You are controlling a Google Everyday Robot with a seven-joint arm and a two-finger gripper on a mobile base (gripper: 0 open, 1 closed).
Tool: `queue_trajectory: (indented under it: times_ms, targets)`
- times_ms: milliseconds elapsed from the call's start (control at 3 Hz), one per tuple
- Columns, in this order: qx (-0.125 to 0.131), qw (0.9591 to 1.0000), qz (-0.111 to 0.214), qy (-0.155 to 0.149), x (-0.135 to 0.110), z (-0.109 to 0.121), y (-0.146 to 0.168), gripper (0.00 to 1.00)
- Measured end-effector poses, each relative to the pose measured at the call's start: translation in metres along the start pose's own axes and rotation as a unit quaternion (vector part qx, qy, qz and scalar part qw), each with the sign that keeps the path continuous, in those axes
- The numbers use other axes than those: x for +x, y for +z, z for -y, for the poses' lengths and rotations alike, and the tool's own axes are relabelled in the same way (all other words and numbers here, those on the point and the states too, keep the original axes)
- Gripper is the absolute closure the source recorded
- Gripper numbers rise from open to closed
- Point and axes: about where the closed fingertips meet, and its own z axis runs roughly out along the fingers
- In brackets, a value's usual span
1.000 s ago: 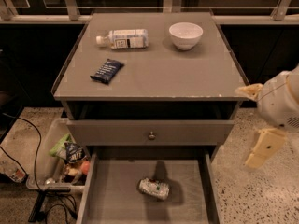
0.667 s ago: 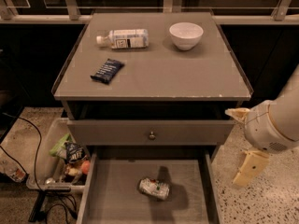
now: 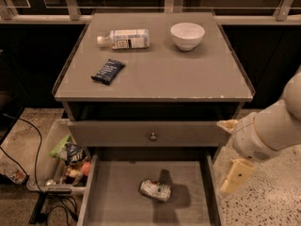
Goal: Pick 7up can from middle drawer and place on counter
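The 7up can (image 3: 155,189) lies on its side on the floor of the open middle drawer (image 3: 117,199), near its centre. The counter (image 3: 164,79) is the grey cabinet top above it. My gripper (image 3: 231,150) hangs at the right of the cabinet, level with the drawer's right wall, to the right of the can and above it. Its two cream fingers (image 3: 237,175) stand wide apart and hold nothing.
On the counter lie a white-labelled plastic bottle (image 3: 124,38), a white bowl (image 3: 187,34) and a dark blue packet (image 3: 108,71). A shut drawer front with a round knob (image 3: 153,136) sits above the open drawer. A bin of clutter (image 3: 66,161) and cables (image 3: 35,201) are on the floor at left.
My arm and gripper have moved left and down, closer to the right side of the open drawer. The can and the things on the counter have not moved.
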Motion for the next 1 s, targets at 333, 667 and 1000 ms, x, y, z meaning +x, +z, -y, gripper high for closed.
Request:
queue_trajectory:
  times_ms: [333, 667, 1000]
  targets:
    - [-0.015, 0.9992, 0.023, 0.027, 0.009, -0.009, 0.055, 0.00]
    - [-0.007, 0.9968, 0.068, 0.040, 0.017, -0.019, 0.107, 0.00]
    - [0.014, 0.9902, 0.131, 0.046, 0.021, -0.015, 0.145, 0.00]
